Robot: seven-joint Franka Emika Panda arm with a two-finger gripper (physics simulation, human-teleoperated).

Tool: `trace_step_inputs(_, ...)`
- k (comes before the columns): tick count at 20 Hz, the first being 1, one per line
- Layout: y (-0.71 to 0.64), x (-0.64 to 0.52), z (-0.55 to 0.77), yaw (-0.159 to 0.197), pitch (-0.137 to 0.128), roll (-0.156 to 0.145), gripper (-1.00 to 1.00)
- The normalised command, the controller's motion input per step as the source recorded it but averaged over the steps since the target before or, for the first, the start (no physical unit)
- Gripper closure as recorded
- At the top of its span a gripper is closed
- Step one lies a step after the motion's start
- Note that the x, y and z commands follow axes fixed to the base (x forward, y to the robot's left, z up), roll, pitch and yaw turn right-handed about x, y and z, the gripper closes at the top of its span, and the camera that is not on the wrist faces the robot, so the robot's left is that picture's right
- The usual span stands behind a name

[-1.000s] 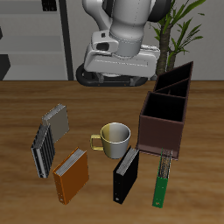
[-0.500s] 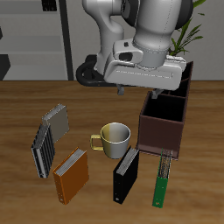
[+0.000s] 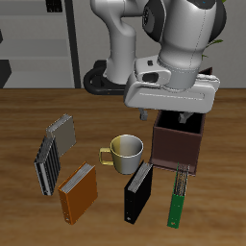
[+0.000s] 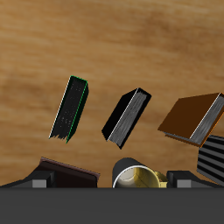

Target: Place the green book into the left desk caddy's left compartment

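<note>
— Where is the green book (image 3: 177,198) standing at this moment?

— It is standing upright on the bench (image 3: 24,115), close to the front edge, just beside the near end of the reddish-brown box (image 3: 179,146). In the wrist view the green book (image 4: 70,108) is showing its dark page edges with a thin green rim.

— What is sitting beside it?

— A black book (image 3: 139,191) is standing just next to it, and a cream mug (image 3: 124,152) is standing a little farther back. An orange-brown book (image 3: 77,189) and a grey striped book (image 3: 55,150) are lying well apart from it, across the bench.

— And the arm?

— The gripper (image 3: 180,116) is hanging above the far part of the reddish-brown box, clear of the green book. Only dark finger stubs are showing below the big white wrist body, but they are wide apart, so the jaws are open.

— Is the left desk caddy showing?

— Yes, it is the reddish-brown box, only partly covered by the arm in the exterior view.
</note>
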Motion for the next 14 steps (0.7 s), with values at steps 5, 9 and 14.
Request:
trace_step_inputs(5,0.1,0.25,-0.22,-0.018,0.006,0.032,-1.0)
trace_step_inputs(9,0.08,0.13,-0.23,-0.047,-0.036,0.038,-1.0)
trace_step_inputs(14,0.12,0.06,-0.28,-0.031,-0.019,0.034,-1.0)
